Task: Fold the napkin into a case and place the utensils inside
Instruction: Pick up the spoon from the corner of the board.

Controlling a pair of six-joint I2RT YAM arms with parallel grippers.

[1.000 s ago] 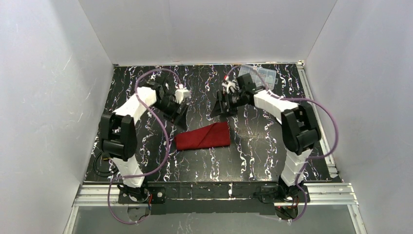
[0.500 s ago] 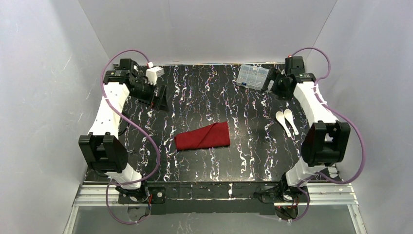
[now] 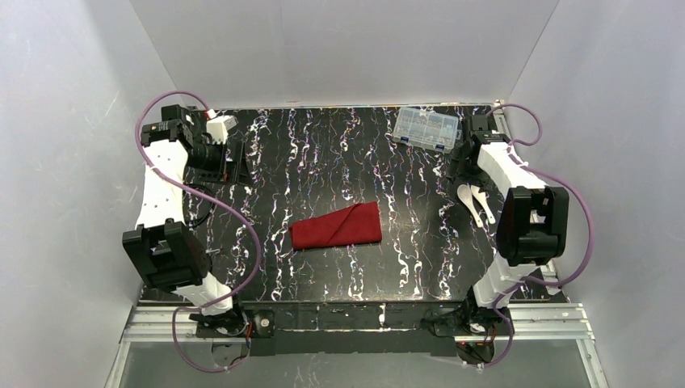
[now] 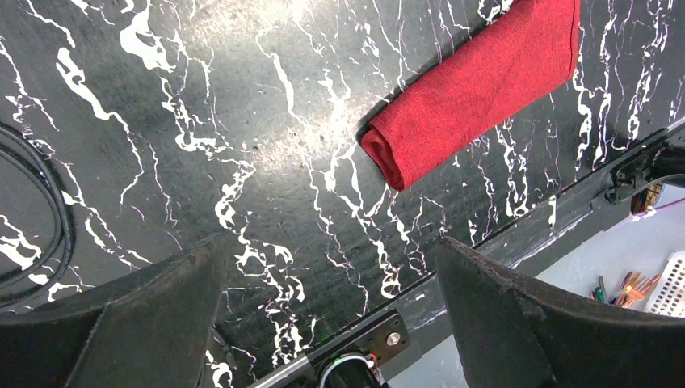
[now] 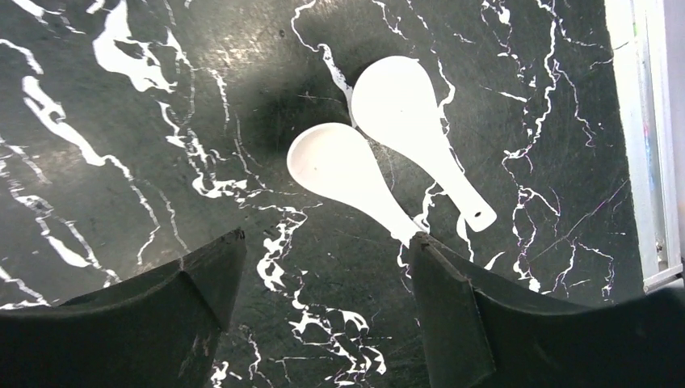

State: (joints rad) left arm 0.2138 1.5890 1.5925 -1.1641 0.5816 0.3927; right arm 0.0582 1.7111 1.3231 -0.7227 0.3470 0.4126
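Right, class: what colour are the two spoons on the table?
The spoons are plain white, clearest in the right wrist view.

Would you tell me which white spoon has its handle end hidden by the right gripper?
The lower-left spoon in the wrist view: its handle tip disappears behind the right gripper, while the other spoon shows its whole handle.
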